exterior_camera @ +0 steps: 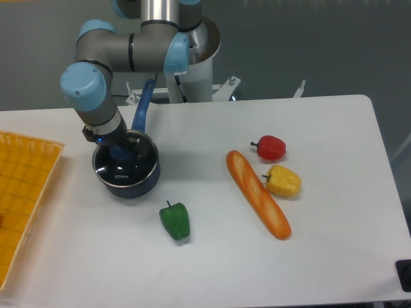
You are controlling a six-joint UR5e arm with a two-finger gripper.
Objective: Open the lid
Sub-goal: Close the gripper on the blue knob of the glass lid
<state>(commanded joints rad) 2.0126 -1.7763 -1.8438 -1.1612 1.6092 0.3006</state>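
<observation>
There is just one view, from above the white table [212, 256].

A dark blue pot [126, 168] sits on the left part of the table. Its long blue handle [142, 106] points away toward the robot's base. The lid [122, 168] lies flat on top of the pot. It is round and see-through, with a thin shiny rim. Its blue knob [119, 153] is in the middle.

The robot arm [93, 90] bends down over the pot. The claw [119, 151] is right at the blue knob. Its fingers are dark and small here, and the arm hides part of them. I cannot tell if they are squeezing the knob or apart.

A green pepper [174, 221] lies in front of the pot, a little to the right. A long loaf of bread [257, 194] lies in the middle of the table. A yellow pepper [283, 181] is just beside the bread. A red pepper [270, 148] is near it, farther back. A yellow tray [19, 192] sits at the left edge.
</observation>
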